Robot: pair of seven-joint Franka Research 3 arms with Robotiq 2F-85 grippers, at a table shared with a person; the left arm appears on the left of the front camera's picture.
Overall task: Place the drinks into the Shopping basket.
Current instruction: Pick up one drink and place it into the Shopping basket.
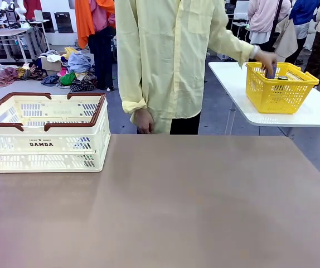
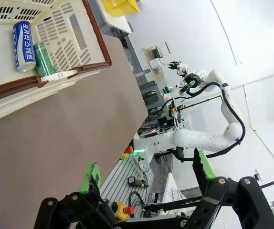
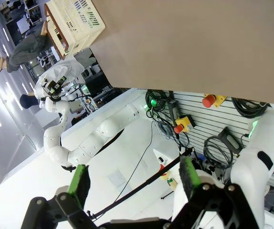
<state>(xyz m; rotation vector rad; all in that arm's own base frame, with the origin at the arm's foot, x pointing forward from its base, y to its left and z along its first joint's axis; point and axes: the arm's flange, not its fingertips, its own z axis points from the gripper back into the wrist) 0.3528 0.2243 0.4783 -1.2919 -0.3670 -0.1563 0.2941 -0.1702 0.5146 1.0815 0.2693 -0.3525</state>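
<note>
The blue can (image 2: 24, 39) and green can (image 2: 43, 59) lie side by side in the basket (image 1: 15, 146) at ten o'clock on the tabletop (image 1: 177, 206). My left gripper (image 2: 146, 167) and right gripper (image 3: 133, 176) are wide apart, holding nothing. I think the job looks done; next I should just wait.

- From the front, the Shopping basket (image 1: 43, 144) hides its own floor behind its near wall.
- In the left wrist view, the top and left edges cut that basket off, and the print on the green can (image 2: 44, 58) is too small to read.
- The person's hand (image 1: 267, 59), inside the yellow mesh basket (image 1: 280, 92), holds something dark that is too small to name.
- The top edge crops the person (image 1: 165, 61) at the shoulders.
</note>
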